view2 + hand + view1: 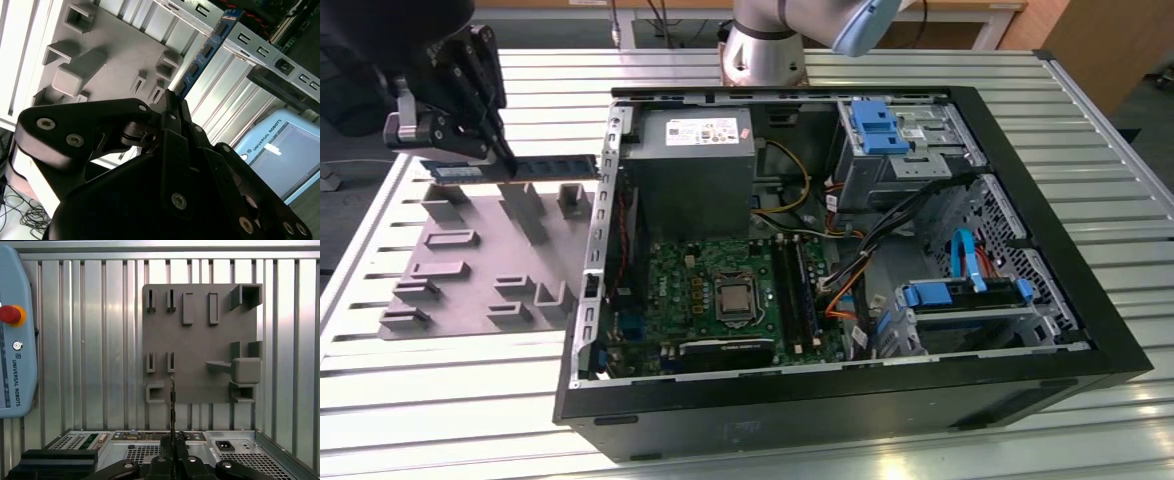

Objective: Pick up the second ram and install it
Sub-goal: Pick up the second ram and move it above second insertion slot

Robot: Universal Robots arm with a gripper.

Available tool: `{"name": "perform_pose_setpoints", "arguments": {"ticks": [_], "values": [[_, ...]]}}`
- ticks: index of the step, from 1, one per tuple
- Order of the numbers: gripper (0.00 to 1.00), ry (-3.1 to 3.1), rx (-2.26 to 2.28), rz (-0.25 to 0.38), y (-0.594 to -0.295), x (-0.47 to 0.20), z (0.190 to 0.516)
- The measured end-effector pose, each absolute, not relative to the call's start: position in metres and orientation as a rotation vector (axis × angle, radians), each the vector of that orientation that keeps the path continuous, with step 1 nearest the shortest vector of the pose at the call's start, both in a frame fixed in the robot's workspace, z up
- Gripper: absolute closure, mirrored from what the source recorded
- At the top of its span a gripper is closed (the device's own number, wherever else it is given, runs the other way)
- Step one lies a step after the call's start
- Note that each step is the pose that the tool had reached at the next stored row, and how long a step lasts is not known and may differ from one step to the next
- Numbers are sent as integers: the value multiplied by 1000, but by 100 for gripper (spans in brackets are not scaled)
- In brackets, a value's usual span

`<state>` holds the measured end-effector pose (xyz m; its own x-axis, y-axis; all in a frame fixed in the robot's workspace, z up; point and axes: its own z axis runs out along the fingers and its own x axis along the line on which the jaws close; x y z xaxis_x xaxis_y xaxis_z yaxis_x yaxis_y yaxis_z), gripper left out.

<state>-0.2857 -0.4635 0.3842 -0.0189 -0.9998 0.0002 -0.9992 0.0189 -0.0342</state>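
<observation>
Gripping the second ram (550,167) edge-on between the fingers (495,140) above the grey fixture (460,265), you risk it twisting and jamming the memory slots (790,288).

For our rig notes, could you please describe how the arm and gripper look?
The gripper is matte black, with angular linkage plates joined by silver screws and slim fingers. The arm is silvery grey and cylindrical, with a light blue joint cap.
</observation>
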Motion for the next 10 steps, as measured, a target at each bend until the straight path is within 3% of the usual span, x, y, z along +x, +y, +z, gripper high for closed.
{"name": "perform_pose_setpoints", "arguments": {"ticks": [10], "values": [[86,2225,-2183,-38,-463,-277,384]]}}
